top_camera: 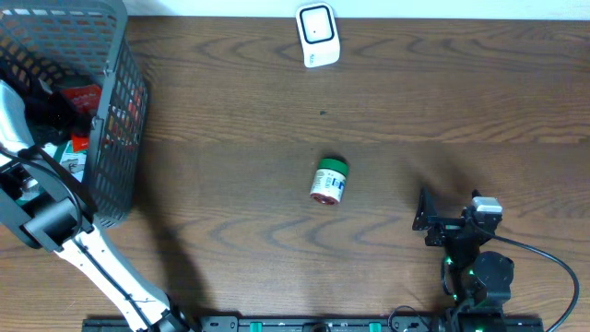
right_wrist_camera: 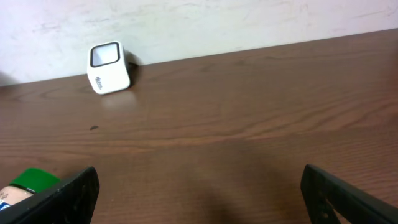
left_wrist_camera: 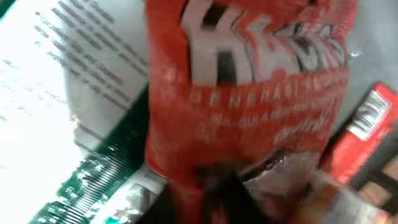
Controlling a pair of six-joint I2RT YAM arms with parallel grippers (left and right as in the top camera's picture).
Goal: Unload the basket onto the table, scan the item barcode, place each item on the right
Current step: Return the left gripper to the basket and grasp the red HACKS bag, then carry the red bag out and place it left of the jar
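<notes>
Right jaws wide, scanner [right_wrist_camera: 109, 67] well ahead

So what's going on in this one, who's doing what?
The left gripper is down inside the gray basket, right up against a red packet; whether it has a grip yet is unclear. The right gripper sits open and empty, low over the table. A green-capped bottle lies on its side mid-table, and the white scanner stands at the far edge. Nothing is at the scanner yet.

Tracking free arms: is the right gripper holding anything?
No, the right gripper is open, with only bare table between its fingers.
</notes>
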